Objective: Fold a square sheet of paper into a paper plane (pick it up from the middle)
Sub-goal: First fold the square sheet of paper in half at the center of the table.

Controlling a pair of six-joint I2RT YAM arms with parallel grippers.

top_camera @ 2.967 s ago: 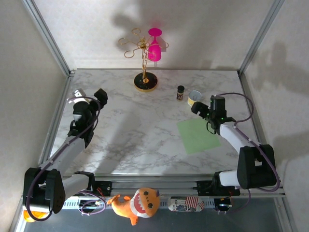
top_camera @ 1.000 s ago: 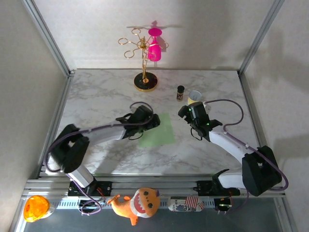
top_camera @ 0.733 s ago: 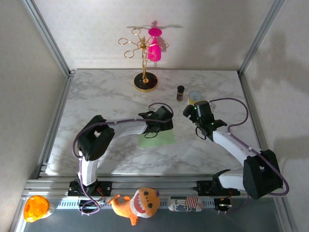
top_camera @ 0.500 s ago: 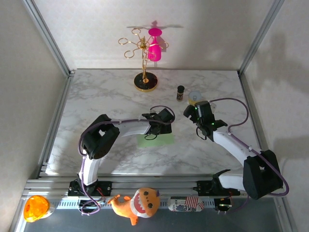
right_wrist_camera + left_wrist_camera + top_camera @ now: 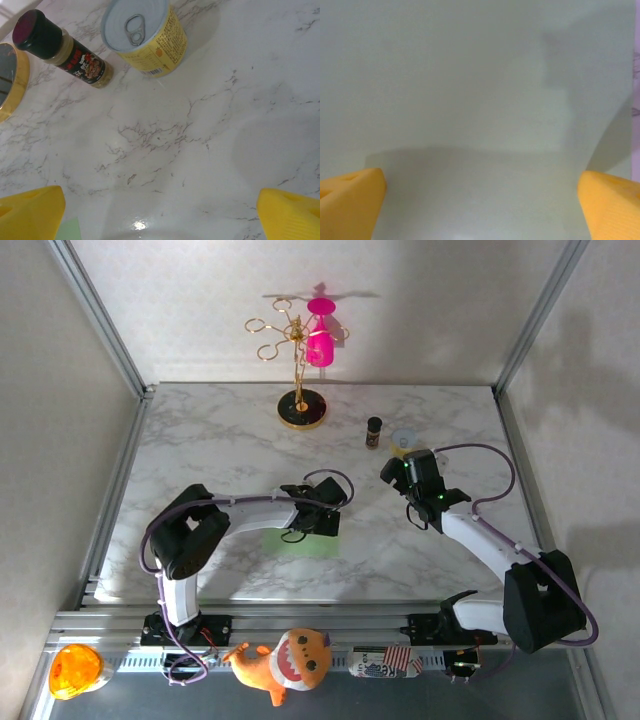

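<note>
Marble table (image 5: 230, 450): square sheet of paper (image 5: 480, 100) flat near centre, directly under left gripper (image 5: 320, 514), fingers (image 5: 350, 195) spread, straddling sheet's middle. Right gripper (image 5: 400, 473) also spread, off to sheet's right over bare marble, farther.

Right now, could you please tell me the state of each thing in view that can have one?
square sheet of paper: unfolded, lying on the table.
left fingers: open, spread over the sheet.
right fingers: open, empty, above the table.
can: upright, pull-tab lid sealed.
spice bottle: upright, cap on.
pink glass: hanging upside down on the gold rack.
</note>
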